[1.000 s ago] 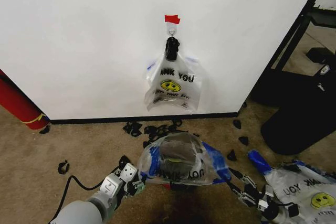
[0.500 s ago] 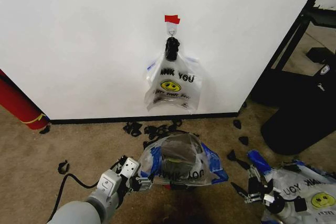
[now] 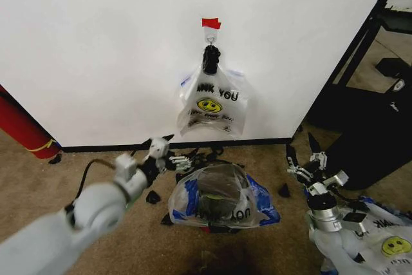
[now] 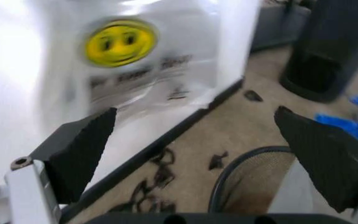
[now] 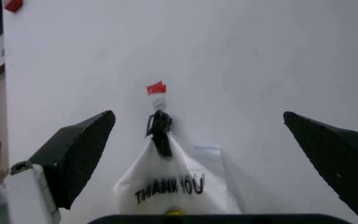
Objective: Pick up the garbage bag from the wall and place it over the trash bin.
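White wall (image 3: 96,43) ahead of you carries the garbage bag (image 3: 210,107) on its hook, beyond and between both wide-open, empty jaws; left gripper (image 3: 166,149) lower-left of it, right gripper (image 3: 308,159) lower-right; thin, limp, slippery film (probably near weightless); pinch the bunched dark neck (image 5: 161,130).

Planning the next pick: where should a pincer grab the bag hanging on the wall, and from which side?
Grip the garbage bag at its dark bunched neck just under the hook, coming straight in from the front. There the plastic is gathered and stands off the wall; lower down it lies flat and slippery. Probably lift upward to unhook.
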Robot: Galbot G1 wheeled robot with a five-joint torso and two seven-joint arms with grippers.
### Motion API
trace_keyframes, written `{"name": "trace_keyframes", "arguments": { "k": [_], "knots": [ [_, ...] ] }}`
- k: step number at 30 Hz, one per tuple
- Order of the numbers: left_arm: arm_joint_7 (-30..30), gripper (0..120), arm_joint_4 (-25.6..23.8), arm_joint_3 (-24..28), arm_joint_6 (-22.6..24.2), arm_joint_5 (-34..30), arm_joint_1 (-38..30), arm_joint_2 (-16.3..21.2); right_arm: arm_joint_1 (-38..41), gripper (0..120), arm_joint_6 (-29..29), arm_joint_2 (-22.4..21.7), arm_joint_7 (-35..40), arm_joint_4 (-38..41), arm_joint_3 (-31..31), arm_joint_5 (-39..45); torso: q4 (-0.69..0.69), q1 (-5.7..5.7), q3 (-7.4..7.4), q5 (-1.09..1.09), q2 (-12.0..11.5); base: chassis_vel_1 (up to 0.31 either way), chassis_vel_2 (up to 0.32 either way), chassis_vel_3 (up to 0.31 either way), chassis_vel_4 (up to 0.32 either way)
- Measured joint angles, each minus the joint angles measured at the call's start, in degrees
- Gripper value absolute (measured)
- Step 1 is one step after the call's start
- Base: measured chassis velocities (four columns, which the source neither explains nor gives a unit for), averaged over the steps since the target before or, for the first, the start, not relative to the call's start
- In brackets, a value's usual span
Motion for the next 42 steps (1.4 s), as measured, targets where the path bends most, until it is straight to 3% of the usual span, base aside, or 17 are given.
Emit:
{"name": "trace_keyframes", "arguments": {
  "k": [2,4,8,11,18,27,36,42],
  "knots": [
    [4.0,100,3.5,5.7,5.0,0.5,-7.1,-2.9,-1.2,100,0.4,0.9,1.6,1.3,1.1,-1.3,-0.02,0.0,0.0,-0.02,0.0,0.0,0.0,0.0,0.0],
    [4.9,100,4.2,6.5,6.1,0.7,-8.2,-3.5,-1.4,100,0.5,1.0,1.8,1.5,1.3,-1.5,-0.02,0.0,0.0,-0.01,0.0,0.0,0.0,0.0,0.0],
    [21.3,100,13.8,10.0,15.5,7.5,-16.4,-9.8,-4.3,100,1.1,2.8,4.6,4.2,2.9,-3.7,0.0,0.0,0.0,-0.01,0.0,0.0,0.0,0.0,0.0],
    [25.8,100,18.5,11.3,16.6,11.0,-19.7,-12.2,-5.6,100,1.2,3.4,5.1,5.0,3.5,-4.1,0.0,0.0,0.0,0.0,0.0,0.0,0.0,0.0,0.0],
    [28.4,100,22.3,14.2,18.5,13.8,-23.5,-14.2,-6.6,100,1.5,4.1,5.1,5.1,3.9,-4.6,0.01,-0.01,-0.01,0.0,0.0,0.0,0.0,0.0,0.0],
    [29.7,100,22.7,16.7,23.1,16.9,-24.9,-15.0,-6.9,100,1.6,4.3,5.1,5.1,3.9,-5.2,0.03,-0.01,-0.01,0.0,0.0,0.0,0.0,0.0,0.0],
    [27.3,99,22.2,17.7,27.3,18.6,-24.3,-16.9,-8.0,100,2.5,4.4,5.0,4.9,3.8,-5.7,0.01,-0.01,-0.01,0.0,0.0,0.0,0.0,0.0,0.0],
    [25.5,81,21.3,17.7,27.6,18.2,-24.1,-17.4,-8.8,100,3.2,4.3,4.9,5.0,4.1,-5.7,0.01,-0.02,-0.01,0.01,0.0,0.0,0.0,0.0,0.0]
  ]
}}
